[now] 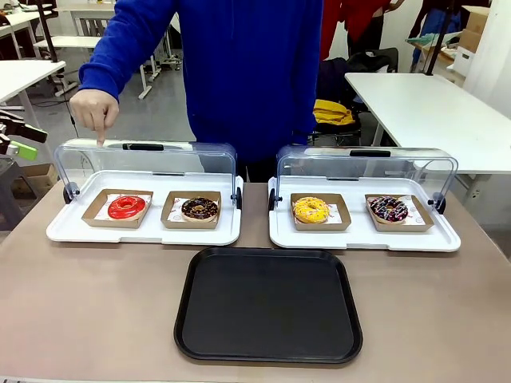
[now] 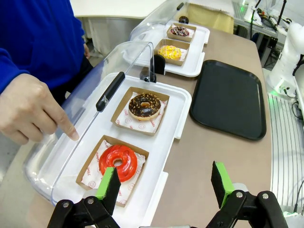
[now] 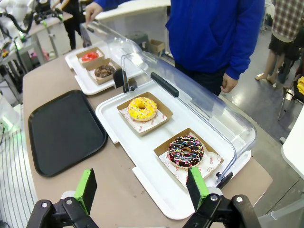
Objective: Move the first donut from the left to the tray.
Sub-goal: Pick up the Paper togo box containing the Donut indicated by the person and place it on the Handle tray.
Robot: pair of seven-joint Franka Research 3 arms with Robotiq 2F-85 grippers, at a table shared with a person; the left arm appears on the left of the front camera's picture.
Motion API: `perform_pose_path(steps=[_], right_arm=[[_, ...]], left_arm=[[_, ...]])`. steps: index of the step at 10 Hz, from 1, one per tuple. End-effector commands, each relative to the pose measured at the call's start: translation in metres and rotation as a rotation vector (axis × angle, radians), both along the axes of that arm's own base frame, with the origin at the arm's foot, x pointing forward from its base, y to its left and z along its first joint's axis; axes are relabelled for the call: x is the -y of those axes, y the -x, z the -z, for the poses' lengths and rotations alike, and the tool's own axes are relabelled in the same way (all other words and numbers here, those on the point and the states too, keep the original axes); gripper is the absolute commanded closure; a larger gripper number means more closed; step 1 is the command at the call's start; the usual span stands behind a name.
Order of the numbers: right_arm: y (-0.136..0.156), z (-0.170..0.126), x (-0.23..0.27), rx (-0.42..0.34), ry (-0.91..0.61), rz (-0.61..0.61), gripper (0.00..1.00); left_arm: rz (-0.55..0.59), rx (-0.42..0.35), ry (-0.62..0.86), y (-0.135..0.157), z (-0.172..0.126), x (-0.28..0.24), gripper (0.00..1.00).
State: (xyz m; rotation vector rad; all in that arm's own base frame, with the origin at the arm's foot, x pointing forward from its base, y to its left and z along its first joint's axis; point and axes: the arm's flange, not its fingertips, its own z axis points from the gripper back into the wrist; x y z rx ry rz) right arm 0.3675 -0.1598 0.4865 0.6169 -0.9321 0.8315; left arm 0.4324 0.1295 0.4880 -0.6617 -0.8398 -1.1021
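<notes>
The table [image 1: 96,319] carries the black tray [image 1: 267,307], bare, at the robot's side. Beyond it on the left sits a white tray [image 1: 72,231] with its clear lid [image 1: 144,159] raised. In this white tray lies the red donut [image 1: 127,207] in its cardboard box [image 1: 94,209], beside a chocolate donut [image 1: 200,209]. A person's hand [image 1: 94,112] points a finger at the lid above it. The left claw [image 2: 165,185] hovers well away from the red donut, spread wide and holding nothing. The right claw [image 3: 141,186] is likewise spread. The pick-up looks not yet begun: next the left claw must lower over the box and pinch it.
</notes>
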Motion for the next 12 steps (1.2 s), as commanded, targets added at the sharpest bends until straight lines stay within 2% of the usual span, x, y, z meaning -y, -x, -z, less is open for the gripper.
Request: perform_pose_path(steps=[1,4,5,8,10,12], right_arm=[[-0.004,0.0,0.001,0.034,-0.012,-0.007,0.0],[-0.004,0.0,0.001,0.034,-0.012,-0.007,0.0],[-0.004,0.0,0.001,0.034,-0.012,-0.007,0.0],[-0.004,0.0,0.001,0.034,-0.012,-0.007,0.0],[-0.004,0.0,0.001,0.034,-0.012,-0.007,0.0],[-0.004,0.0,0.001,0.034,-0.012,-0.007,0.0]], left_arm=[[0.008,0.004,0.011,0.0,-0.001,0.0,0.0],[0.0,0.0,0.0,0.0,0.0,0.0,0.0],[0.019,0.028,-0.127,-0.011,0.0,0.013,0.0],[0.134,0.049,-0.384,-0.029,0.005,0.046,0.0],[0.177,0.065,-0.558,-0.038,0.022,0.067,0.0],[0.159,0.071,-0.649,-0.047,0.044,0.084,0.0]])
